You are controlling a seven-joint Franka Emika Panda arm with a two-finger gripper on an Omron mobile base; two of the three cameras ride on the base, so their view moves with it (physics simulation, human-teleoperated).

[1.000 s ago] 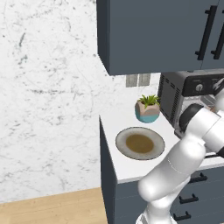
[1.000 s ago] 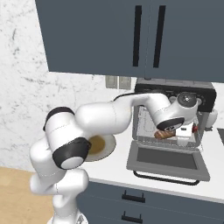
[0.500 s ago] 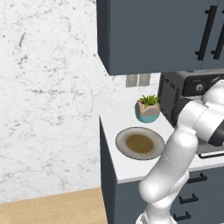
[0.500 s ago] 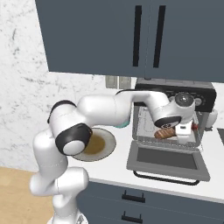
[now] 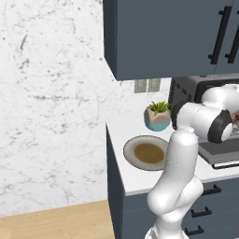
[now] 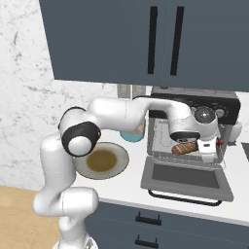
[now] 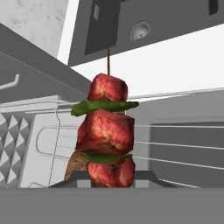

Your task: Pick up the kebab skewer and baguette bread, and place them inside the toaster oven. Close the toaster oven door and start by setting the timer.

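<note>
Arm's elbow swings upward and toward the toaster oven [image 6: 194, 141], forearm now stretching level above the plate [image 6: 102, 163], gripper [image 6: 210, 151] with kebab skewer [image 7: 107, 135] apparently edging slightly deeper inside

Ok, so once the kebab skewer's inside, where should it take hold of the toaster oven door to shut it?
Probably the bar handle along the front edge of the toaster oven door, near its middle, coming from the front and below. The door lies dropped flat, hinged at the toaster oven, and the bar stands clear of the edge.
</note>
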